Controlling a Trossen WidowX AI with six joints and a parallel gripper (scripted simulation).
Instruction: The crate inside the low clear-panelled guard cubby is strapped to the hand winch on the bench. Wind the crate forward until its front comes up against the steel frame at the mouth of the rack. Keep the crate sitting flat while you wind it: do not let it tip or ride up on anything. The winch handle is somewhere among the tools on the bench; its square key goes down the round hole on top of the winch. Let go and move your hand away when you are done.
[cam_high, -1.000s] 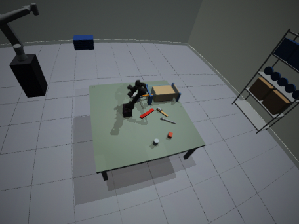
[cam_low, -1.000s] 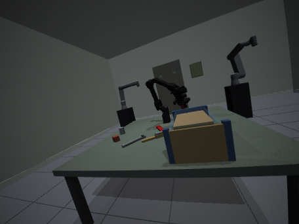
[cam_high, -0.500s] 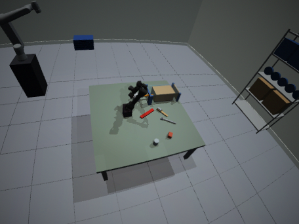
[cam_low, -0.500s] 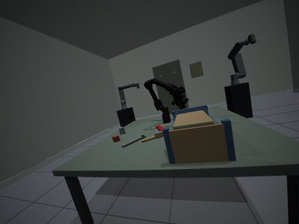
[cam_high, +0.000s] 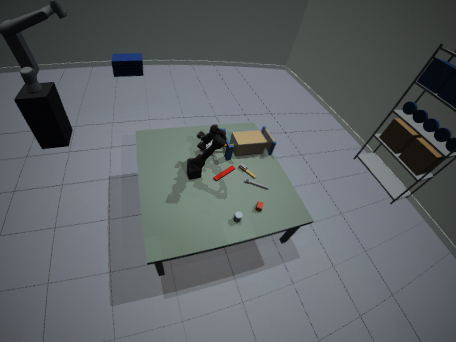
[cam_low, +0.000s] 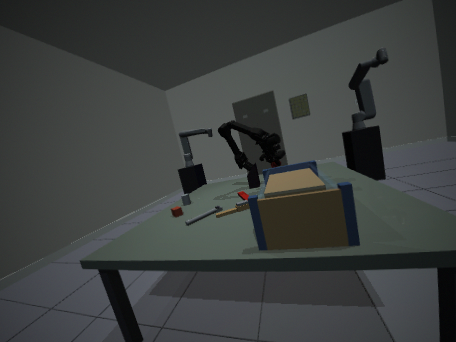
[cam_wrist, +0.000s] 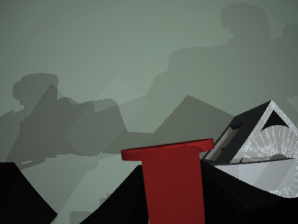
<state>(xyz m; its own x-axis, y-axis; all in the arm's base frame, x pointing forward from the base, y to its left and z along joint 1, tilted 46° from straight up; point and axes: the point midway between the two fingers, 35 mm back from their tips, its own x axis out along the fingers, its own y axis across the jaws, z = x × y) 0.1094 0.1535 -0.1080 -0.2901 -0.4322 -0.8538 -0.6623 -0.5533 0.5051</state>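
Clamped around a red flanged piece (cam_wrist: 174, 182), the gripper (cam_high: 202, 141) (cam_low: 274, 154) (cam_wrist: 168, 169) is over the table (cam_high: 175, 220) (cam_low: 165, 240); the tan crate (cam_high: 250, 142) (cam_low: 295, 181) sits in its blue-posted cubby (cam_high: 228, 149) (cam_low: 350, 215) by the table's edge, near one corner.

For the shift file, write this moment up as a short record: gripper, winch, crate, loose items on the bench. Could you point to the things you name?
gripper: black parallel-jaw gripper (cam_high: 204, 141) (cam_wrist: 168, 169), shut on a red T-shaped piece (cam_wrist: 173, 182)
winch: grey metal winch (cam_wrist: 235, 142), right side of wrist view; key seated: no sign of it
crate: tan box-shaped crate (cam_high: 249, 139) (cam_low: 294, 181), appears flat
loose on bench: flat red bar (cam_high: 224, 173) (cam_low: 243, 195); orange-red cube (cam_high: 259, 206) (cam_low: 177, 211); grey cylinder (cam_high: 238, 216) (cam_low: 186, 199)
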